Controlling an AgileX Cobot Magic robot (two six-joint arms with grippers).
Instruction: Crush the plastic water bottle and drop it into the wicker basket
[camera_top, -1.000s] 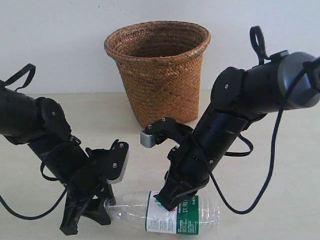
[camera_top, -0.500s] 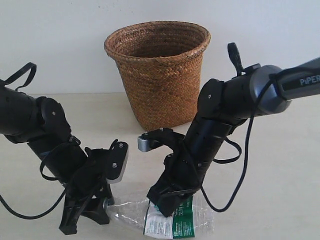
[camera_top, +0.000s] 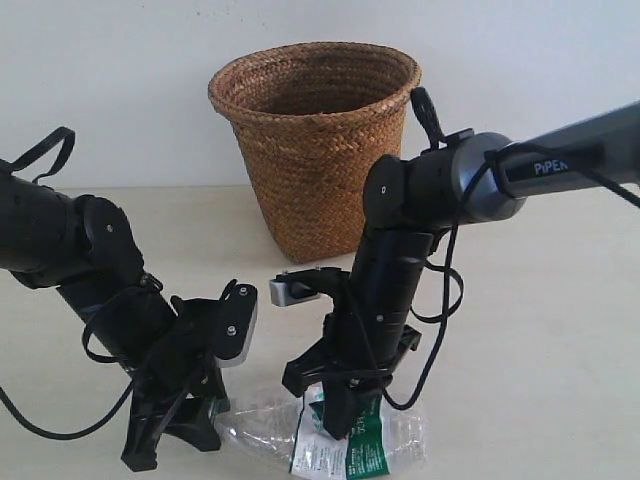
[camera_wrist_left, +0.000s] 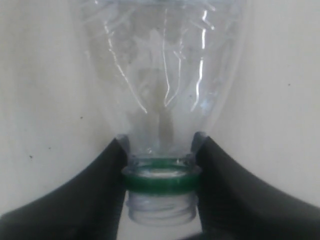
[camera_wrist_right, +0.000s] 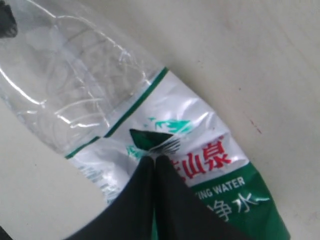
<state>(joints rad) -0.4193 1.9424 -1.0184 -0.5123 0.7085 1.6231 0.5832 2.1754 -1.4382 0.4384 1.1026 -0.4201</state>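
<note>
The plastic water bottle (camera_top: 355, 450) lies on its side at the table's front edge, with its labelled body crumpled. My left gripper (camera_top: 200, 425) is shut on its neck. In the left wrist view the fingers (camera_wrist_left: 107, 170) clamp the neck at the green ring (camera_wrist_left: 161, 181), and the threaded mouth shows no cap. My right gripper (camera_top: 335, 422) is shut and stands nearly upright over the bottle. Its joined tips (camera_wrist_right: 154, 160) press into the green-and-white label (camera_wrist_right: 212, 147) with red characters. The wicker basket (camera_top: 320, 150) stands upright behind both arms.
The pale tabletop (camera_top: 540, 340) extends to the right of the bottle. A white wall rises behind the basket. The right arm's cable (camera_top: 440, 300) loops beside its forearm, close to the basket's base.
The right arm has swung left and become more upright, pushing its shut gripper down onto the label. The bottle's body has crumpled and shortened. The left gripper has kept its hold on the neck.
</note>
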